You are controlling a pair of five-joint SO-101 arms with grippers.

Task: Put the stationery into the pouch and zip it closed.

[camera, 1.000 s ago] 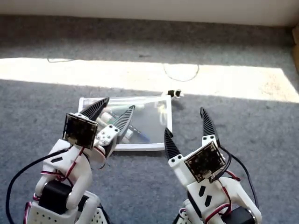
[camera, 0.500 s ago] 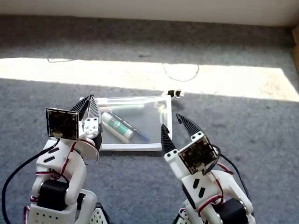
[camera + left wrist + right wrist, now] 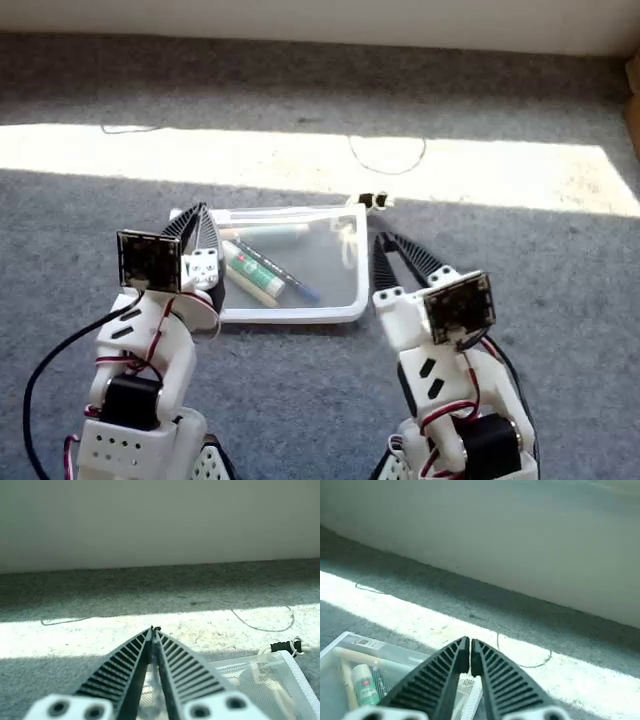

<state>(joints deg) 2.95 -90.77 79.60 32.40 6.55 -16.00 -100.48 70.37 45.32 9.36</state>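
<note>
In the high view, the clear pouch (image 3: 300, 316) lies on the grey carpet (image 3: 300, 400) between your two arms, just short of the sunlit band. A green glue stick (image 3: 246, 270) and some pens are inside it. The black zip pull (image 3: 372, 201) sits at the pouch's far right corner. I cannot tell whether the zip is fully run home. The left gripper (image 3: 198, 210) sits at the pouch's left end and the right gripper (image 3: 381, 240) just off its right end.

In the left wrist view, the left gripper's fingers (image 3: 135, 655) meet at the tips, with nothing visibly pinched. To zip well, pin that left end flat first.

In the right wrist view, the right gripper's fingers (image 3: 445, 667) are also together and empty. Part them, come down squarely over the pull, and draw it along the zip line without lifting the pouch.
</note>
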